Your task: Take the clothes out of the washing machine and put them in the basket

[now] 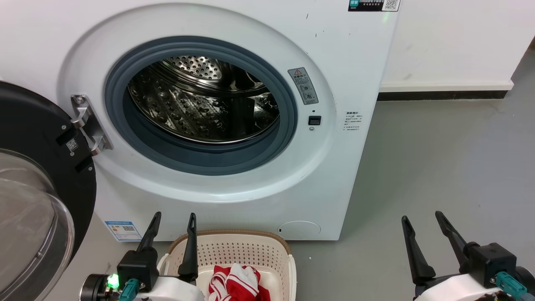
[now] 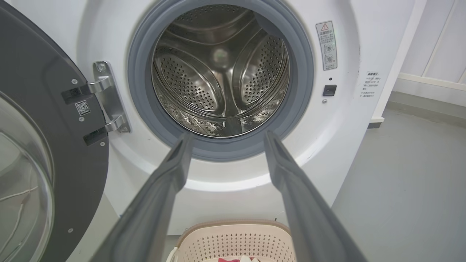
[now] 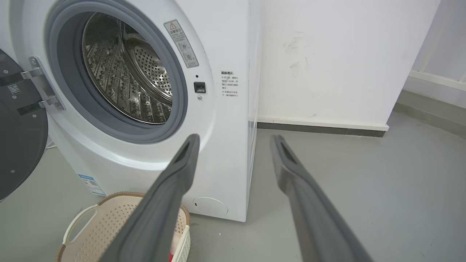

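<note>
The white washing machine (image 1: 234, 175) stands with its black-rimmed glass door (image 1: 37, 188) swung open to the left, and its steel drum (image 1: 200, 100) holds nothing that I can see. On the floor before it sits the cream basket (image 1: 234, 246) with red and white clothes (image 1: 236, 282) inside. My left gripper (image 1: 173, 218) is open, just above the basket's left rear corner. My right gripper (image 1: 422, 217) is open over the bare floor to the machine's right. The drum (image 2: 222, 69) looks bare in the left wrist view too.
A grey floor (image 1: 451, 167) stretches to the right of the machine, bounded by a white wall (image 1: 451, 42) with a dark skirting strip. The open door takes up the space at the left. The basket (image 3: 109, 225) touches the machine's base.
</note>
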Controlling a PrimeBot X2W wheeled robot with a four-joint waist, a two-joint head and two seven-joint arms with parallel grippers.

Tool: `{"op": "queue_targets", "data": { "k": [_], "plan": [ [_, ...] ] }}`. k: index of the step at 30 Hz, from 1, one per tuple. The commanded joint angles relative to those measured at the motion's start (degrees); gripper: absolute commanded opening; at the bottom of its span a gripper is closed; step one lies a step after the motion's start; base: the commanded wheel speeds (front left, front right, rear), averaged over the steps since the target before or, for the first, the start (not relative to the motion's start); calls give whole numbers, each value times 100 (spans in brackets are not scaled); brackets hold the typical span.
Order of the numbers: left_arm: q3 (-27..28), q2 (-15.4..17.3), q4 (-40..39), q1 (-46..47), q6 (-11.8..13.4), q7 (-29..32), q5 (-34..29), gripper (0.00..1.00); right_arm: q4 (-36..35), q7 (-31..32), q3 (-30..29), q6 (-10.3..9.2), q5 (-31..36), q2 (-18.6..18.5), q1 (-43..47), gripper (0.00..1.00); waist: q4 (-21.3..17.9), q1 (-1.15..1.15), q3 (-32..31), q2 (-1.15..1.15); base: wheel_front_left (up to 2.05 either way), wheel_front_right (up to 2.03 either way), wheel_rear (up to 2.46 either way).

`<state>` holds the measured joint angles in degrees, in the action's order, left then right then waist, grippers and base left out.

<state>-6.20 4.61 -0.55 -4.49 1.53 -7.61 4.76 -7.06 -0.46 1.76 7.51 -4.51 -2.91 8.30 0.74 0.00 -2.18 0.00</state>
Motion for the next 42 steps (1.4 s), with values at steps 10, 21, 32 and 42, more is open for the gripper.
{"op": "queue_targets", "data": {
  "k": [10,21,32,42],
  "plan": [
    [21,92,-84,-1,62,42,49,100,-23,2,17,-4,-47,5,33,100,-33,0,13,0,0,0,0],
    [-7,52,45,-34,52,46,169,0,107,-21,35,0,-157,1,27,0,-48,0,14,0,0,0,0],
    [124,78,245,144,-80,204,1542,0,405,8,3,0,-1575,-93,-216,0,-50,0,34,0,0,0,0],
    [248,90,480,319,-226,352,2809,0,692,39,-34,-1,-2870,-156,-439,0,-53,0,55,0,0,0,0]
  ]
}}
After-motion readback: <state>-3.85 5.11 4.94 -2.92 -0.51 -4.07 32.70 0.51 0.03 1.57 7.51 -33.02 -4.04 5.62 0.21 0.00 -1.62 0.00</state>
